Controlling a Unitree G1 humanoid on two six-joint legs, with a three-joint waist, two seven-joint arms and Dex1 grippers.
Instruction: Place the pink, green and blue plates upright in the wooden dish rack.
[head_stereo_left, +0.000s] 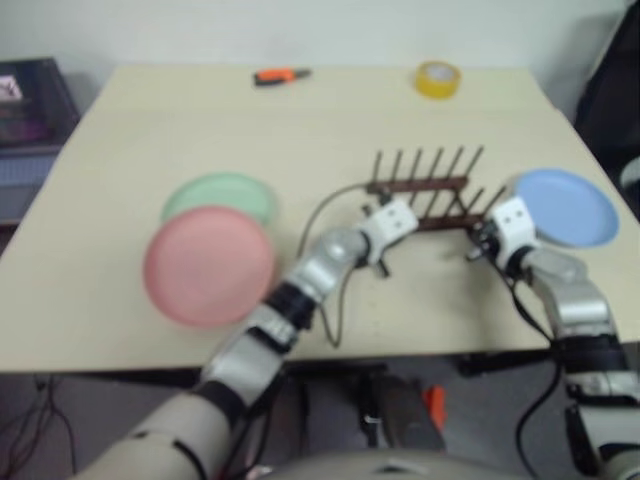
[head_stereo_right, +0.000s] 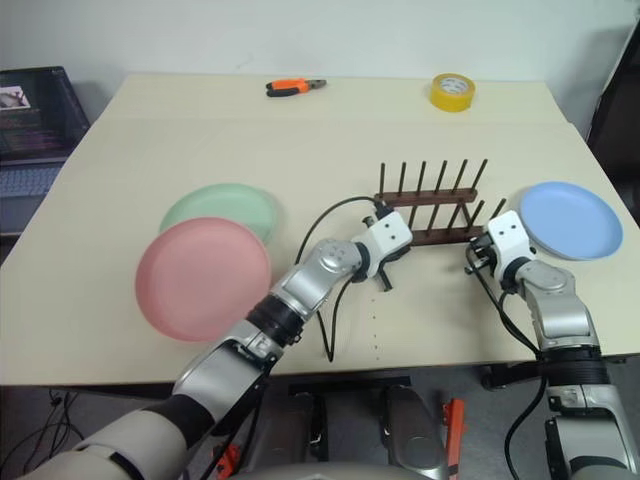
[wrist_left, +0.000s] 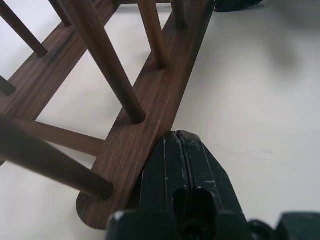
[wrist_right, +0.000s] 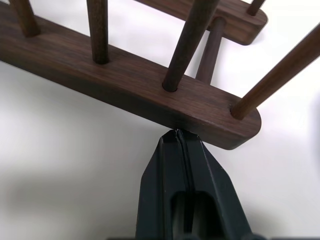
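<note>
Nearest, at lower left of the head view, we list the pink plate (head_stereo_right: 203, 278), lying flat on the beige table (head_stereo_right: 120, 180) close to its front edge. Just behind it lies the green plate (head_stereo_right: 220, 210), flat as well, its front rim overlapped by the pink one.

At centre we note the left gripper (wrist_left: 178, 150), its two black fingers pressed together with nothing between them, the tips against the near rail of the wooden dish rack (head_stereo_right: 430, 205) at its left end. At centre right, the right gripper (wrist_right: 176, 137) has its fingers likewise pressed together and empty, the tips meeting the rail near the rack's right end. The rack holds no plate.

Right of the rack, the blue plate (head_stereo_right: 570, 219) lies flat.

Farthest, along the table's back edge: orange-handled pliers (head_stereo_right: 295, 88) and a roll of yellow tape (head_stereo_right: 452, 91).
</note>
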